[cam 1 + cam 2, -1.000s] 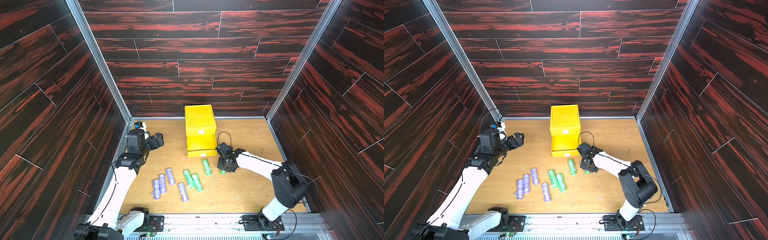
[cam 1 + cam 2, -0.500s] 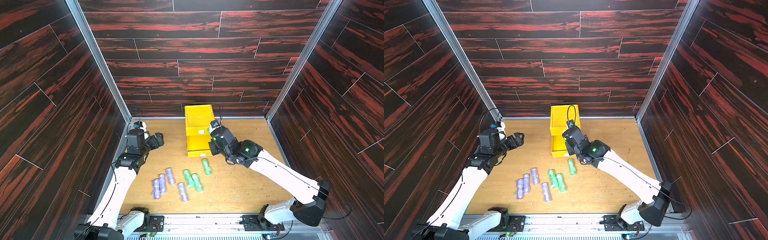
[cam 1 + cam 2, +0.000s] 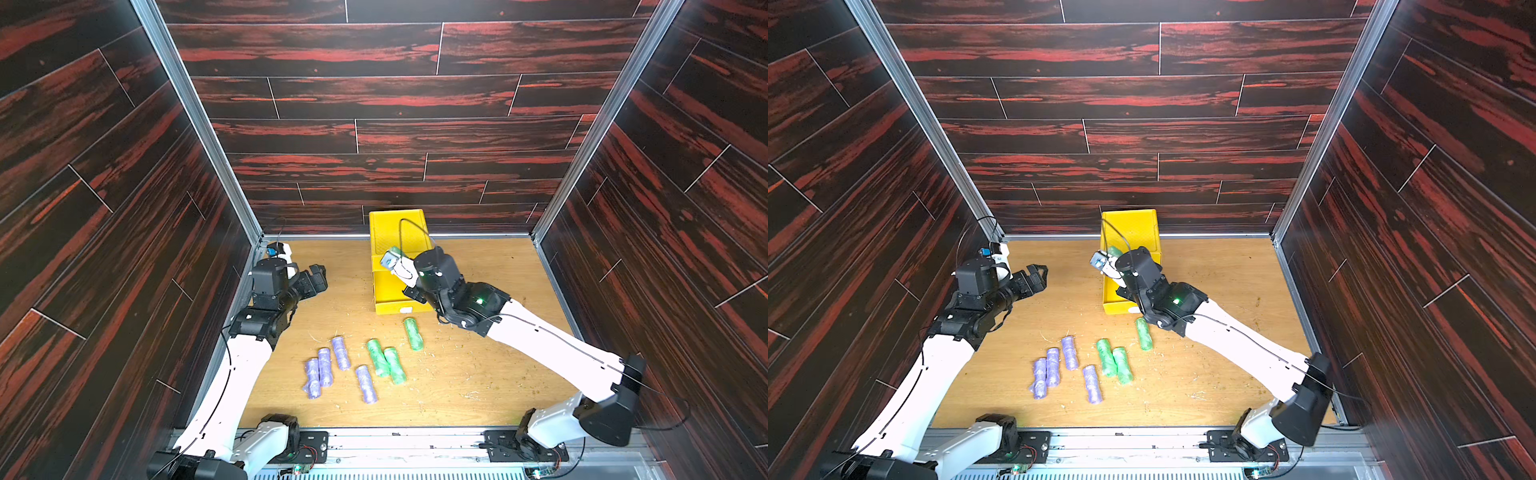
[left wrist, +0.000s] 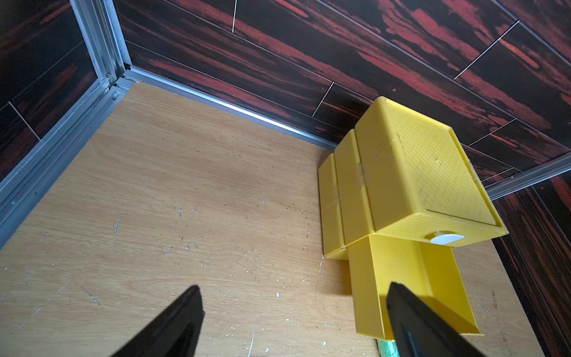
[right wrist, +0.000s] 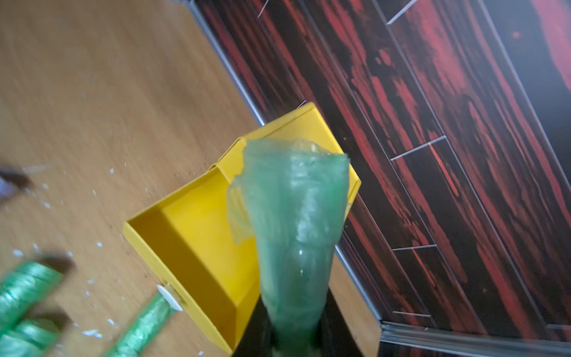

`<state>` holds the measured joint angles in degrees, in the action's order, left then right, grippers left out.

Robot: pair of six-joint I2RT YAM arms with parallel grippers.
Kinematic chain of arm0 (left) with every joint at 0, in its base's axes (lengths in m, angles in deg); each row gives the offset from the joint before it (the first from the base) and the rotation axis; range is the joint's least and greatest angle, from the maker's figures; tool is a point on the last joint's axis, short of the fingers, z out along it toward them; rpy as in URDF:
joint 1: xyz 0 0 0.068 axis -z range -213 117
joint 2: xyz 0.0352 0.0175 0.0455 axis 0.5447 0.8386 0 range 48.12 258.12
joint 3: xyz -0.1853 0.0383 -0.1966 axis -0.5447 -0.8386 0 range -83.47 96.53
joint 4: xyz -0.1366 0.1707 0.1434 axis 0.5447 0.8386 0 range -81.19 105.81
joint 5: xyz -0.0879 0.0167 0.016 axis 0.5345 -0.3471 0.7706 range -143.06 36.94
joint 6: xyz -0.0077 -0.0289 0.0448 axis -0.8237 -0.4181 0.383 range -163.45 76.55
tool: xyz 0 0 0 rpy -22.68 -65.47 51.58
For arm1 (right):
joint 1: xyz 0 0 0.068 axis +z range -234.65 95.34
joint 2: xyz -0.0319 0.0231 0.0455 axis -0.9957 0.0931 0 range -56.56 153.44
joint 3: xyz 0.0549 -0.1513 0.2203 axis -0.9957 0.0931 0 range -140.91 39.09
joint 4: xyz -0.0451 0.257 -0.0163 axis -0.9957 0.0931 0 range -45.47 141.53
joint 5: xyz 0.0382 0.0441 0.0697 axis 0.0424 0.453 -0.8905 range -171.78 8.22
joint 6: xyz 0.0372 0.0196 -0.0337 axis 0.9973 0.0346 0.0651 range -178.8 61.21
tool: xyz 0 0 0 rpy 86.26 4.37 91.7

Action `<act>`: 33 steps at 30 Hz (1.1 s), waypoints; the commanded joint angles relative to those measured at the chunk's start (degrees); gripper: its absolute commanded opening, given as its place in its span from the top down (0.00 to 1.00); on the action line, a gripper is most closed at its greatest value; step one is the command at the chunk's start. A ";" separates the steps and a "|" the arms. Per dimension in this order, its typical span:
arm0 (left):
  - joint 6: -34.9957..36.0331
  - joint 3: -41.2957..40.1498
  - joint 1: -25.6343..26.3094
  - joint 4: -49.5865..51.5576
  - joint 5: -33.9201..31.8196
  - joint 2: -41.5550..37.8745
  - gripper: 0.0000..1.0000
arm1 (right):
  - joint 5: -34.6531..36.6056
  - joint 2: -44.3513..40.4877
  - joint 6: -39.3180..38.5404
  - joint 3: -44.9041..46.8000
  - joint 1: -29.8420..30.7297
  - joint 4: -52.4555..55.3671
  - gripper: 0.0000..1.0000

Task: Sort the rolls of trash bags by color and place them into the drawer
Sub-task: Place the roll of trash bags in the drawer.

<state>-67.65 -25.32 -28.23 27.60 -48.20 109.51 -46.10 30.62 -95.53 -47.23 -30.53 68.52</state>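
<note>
The wooden table (image 3: 478, 374) spreads beneath both hands, scattered with small white flecks. The yellow drawer cabinet (image 3: 395, 230) stands at the table's far edge, just beyond and below the right hand (image 5: 293, 337) and well off to the right of the left hand (image 3: 1040, 276). One drawer (image 3: 384, 291) below the top one is pulled out toward the robot. It lies directly under the right hand, though I cannot tell whether it is the middle or the lowest.

The right hand hangs above this pulled-out drawer, its fingers pinched on one end of a held green roll (image 5: 293, 216). The roll sticks out past the fingertips toward the cabinet, and its loose outer film is crumpled at the free end. In both top views only its tip (image 3: 395, 251) shows beside the wrist.

The left hand hovers above bare table with its jaws spread wide, gripping nothing.

Three loose green rolls (image 3: 412, 333) (image 3: 377, 357) (image 3: 395, 365) lie on the table behind the right hand, nearer the robot. The first is just before the drawer front and the other two lie side by side. Four purple rolls (image 3: 340, 353) (image 3: 325, 366) (image 3: 312, 378) (image 3: 366, 384) lie behind and to the right of the left hand, beside the green pair.
</note>
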 commanded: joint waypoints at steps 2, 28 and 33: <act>0.36 -0.63 -0.47 -0.44 -0.06 -1.73 0.03 | -7.03 2.34 -15.07 0.81 -3.40 -0.78 1.00; 0.65 -0.93 -0.82 -0.33 -0.08 -2.41 0.03 | -11.54 24.11 -22.33 -5.00 -12.23 -1.13 0.94; 0.73 -0.76 -0.91 -0.33 -0.20 -2.49 0.03 | -8.55 25.84 -22.68 -5.18 -12.73 -3.77 0.85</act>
<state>-67.61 -25.52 -28.66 27.60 -48.18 108.37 -56.70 55.54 -118.02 -51.69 -42.79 67.38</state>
